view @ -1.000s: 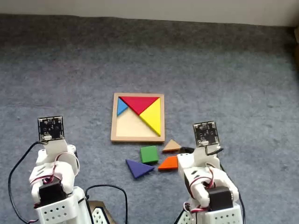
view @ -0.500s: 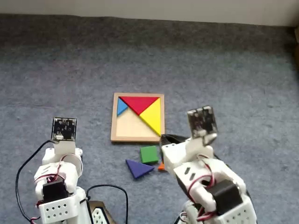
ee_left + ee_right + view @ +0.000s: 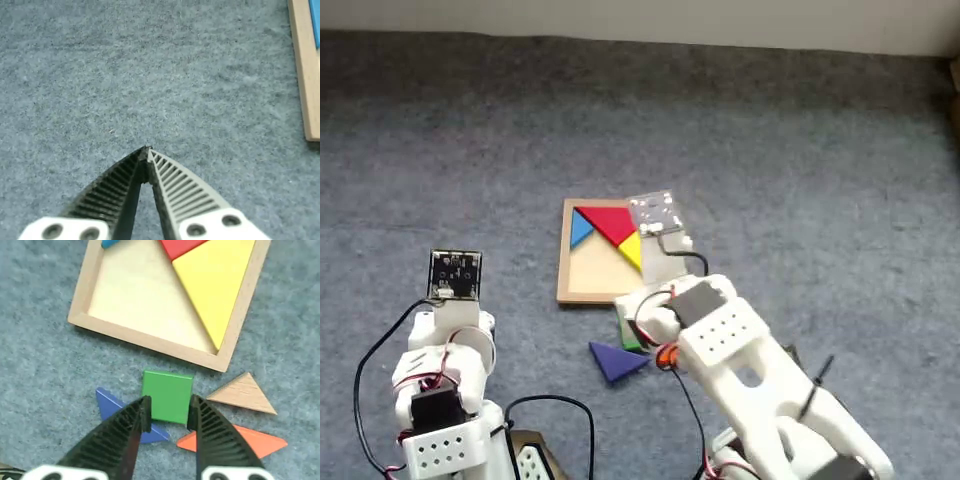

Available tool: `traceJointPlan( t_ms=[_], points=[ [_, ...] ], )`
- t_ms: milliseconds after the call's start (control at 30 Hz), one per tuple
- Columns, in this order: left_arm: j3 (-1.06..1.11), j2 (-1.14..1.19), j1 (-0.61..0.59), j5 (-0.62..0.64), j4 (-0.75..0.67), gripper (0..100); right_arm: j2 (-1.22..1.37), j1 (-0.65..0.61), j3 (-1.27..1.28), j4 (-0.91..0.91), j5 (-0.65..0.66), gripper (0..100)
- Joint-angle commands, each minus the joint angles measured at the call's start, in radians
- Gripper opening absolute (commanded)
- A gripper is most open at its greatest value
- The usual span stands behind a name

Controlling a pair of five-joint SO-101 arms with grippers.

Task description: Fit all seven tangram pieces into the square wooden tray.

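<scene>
**Three pieces seated, four loose by the tray**

Far left in the high view, the left arm (image 3: 440, 345) stands well apart from the tray, over the grey carpet (image 3: 800, 130). Its wrist view shows the left gripper (image 3: 146, 151) clenched on nothing. The ribbed fingers meet at their tips above the carpet, with one rim of the square wooden tray (image 3: 305, 75) off to the side.

The tray lies mid-table. Inside it, from left to right, are a small light-blue triangle (image 3: 580, 230) in the far left corner, a large red triangle (image 3: 607, 222) along the far rim, and a large yellow triangle (image 3: 220, 285) against the right rim. The near left part of the tray floor is bare wood.

Just outside the near rim lie the four loose pieces. From the left they are a dark blue triangle (image 3: 107, 402), a green square (image 3: 167, 390) just beside it, then an orange piece (image 3: 260, 440) and a plain wooden triangle (image 3: 242, 392). The wooden triangle lies between the orange piece and the tray.

The right arm (image 3: 740, 350) stretches from the near right corner up to the tray's near rim. The right gripper (image 3: 169, 415) is spread, one finger at each side edge of the green square. I cannot tell whether the fingertips touch it.
</scene>
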Motion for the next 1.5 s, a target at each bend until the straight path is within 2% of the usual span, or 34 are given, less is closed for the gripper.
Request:
traceJointPlan(
  t_ms=[0, 167, 300, 467, 700, 1267, 1467],
  points=[
    [0.021, -0.027, 0.018, -0.008, -0.02, 1, 0.108, -0.048, -0.059, -0.035, -0.011, 13.2],
    [0.021, -0.027, 0.018, -0.008, -0.02, 1, 0.232, -0.082, -0.101, -0.033, -0.015, 21.7],
    [0.021, -0.027, 0.018, -0.008, -0.02, 1, 0.285, -0.084, -0.11, -0.031, -0.084, 27.5],
    [0.021, -0.027, 0.018, -0.009, -0.017, 1, 0.289, -0.107, -0.11, -0.039, -0.083, 27.6],
    [0.021, -0.027, 0.018, -0.009, -0.017, 1, 0.297, -0.125, -0.107, -0.143, -0.087, 27.6],
    [0.021, -0.027, 0.016, -0.011, -0.017, 1, 0.302, -0.12, -0.045, -0.15, -0.087, 27.4],
    [0.021, -0.027, 0.016, -0.011, -0.017, 1, 0.447, -0.12, -0.053, -0.15, -0.083, 27.4]
  ],
)
